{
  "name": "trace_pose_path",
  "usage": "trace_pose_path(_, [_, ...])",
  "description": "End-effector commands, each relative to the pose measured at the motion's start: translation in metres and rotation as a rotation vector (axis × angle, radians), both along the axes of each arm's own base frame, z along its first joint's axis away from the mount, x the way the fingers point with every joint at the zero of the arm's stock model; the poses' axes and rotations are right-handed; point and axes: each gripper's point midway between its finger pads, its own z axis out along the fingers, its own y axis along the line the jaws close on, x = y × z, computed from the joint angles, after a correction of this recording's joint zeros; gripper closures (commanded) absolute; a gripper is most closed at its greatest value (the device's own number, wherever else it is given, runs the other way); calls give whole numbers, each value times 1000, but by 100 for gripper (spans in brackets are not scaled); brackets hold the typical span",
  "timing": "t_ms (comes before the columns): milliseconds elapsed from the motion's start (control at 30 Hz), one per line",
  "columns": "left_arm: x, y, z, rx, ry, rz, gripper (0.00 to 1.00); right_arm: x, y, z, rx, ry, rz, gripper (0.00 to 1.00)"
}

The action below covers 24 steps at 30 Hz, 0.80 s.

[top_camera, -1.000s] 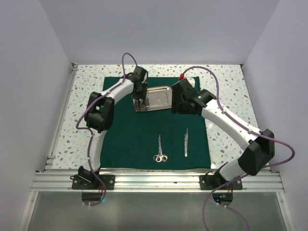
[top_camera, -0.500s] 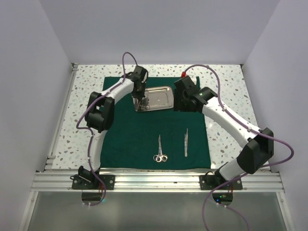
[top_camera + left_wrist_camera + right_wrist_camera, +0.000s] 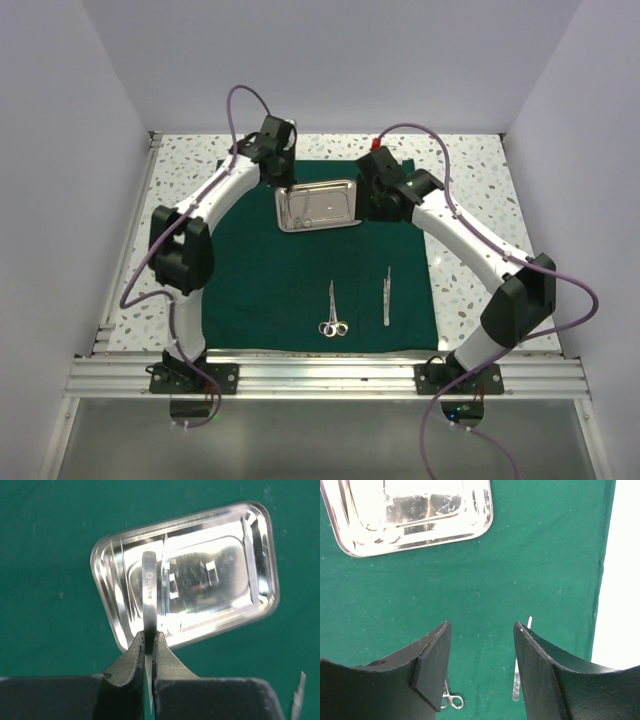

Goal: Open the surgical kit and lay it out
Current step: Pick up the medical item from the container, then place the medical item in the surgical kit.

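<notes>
The dark green cloth lies spread flat on the table. The shiny steel tray sits on its far half. Scissors and tweezers lie side by side on its near half. My left gripper hovers over the tray's left end, shut on a slim steel instrument that hangs above the tray. My right gripper is open and empty above bare cloth just right of the tray. The right wrist view also shows the scissors and tweezers.
The speckled tabletop borders the cloth on the left, right and far sides, with white walls left, right and behind. An aluminium rail runs along the near edge by the arm bases. A steel tip shows at the lower right corner of the left wrist view.
My left arm has lifted almost straight up off the tray's left end with the steel instrument. My right arm has drawn back a little toward the far side.
</notes>
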Motion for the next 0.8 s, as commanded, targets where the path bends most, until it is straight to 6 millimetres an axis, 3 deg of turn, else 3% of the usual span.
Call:
trace_pose_path(0, [-28,2,48,-109,-59,53,100,-2,-7,25,30,-50,-35,44])
trace_pose_path(33, [-47,8,28,-97,-13,60,100,-7,-9,35,53,-73,-41,44])
trace_pose_path(67, [-62,12,45,-120,-45,64,100,-13,-14,29,49,-62,-44,44])
trace_pose_path(100, [-74,14,42,-133,-35,78,100,-15,-13,29,65,-72,-41,43])
trace_pose_path(133, [-98,22,18,-112,25,89,100,-19,-15,30,75,-79,-39,43])
trace_pose_path(167, [-112,22,13,-110,35,87,100,-28,-19,26,83,-73,-32,43])
trace_pose_path(200, [-126,27,24,-126,6,112,100,-32,-20,26,94,-78,-27,43])
trace_pose_path(233, [-149,34,0,-97,58,121,100,-36,-21,25,97,-74,-18,43])
trace_pose_path(267, [-165,33,7,-111,41,116,100,-45,-23,25,109,-72,-5,43])
trace_pose_path(300, [-176,36,-1,-109,55,148,100,-49,-25,24,113,-71,-2,43])
trace_pose_path(333, [-198,42,-22,-80,108,160,100,-54,-27,26,121,-73,1,43])
trace_pose_path(400, [-221,39,-28,-95,122,189,100,-69,-31,31,159,-77,18,43])
trace_pose_path(433, [-239,41,-46,-77,157,187,100,-74,-33,34,173,-88,16,43])
trace_pose_path(567, [-263,45,-69,-96,184,232,100,-100,-46,23,208,-73,-5,43])
trace_pose_path(767, [-264,50,-93,-68,181,256,100,-124,-58,32,242,-83,5,43])
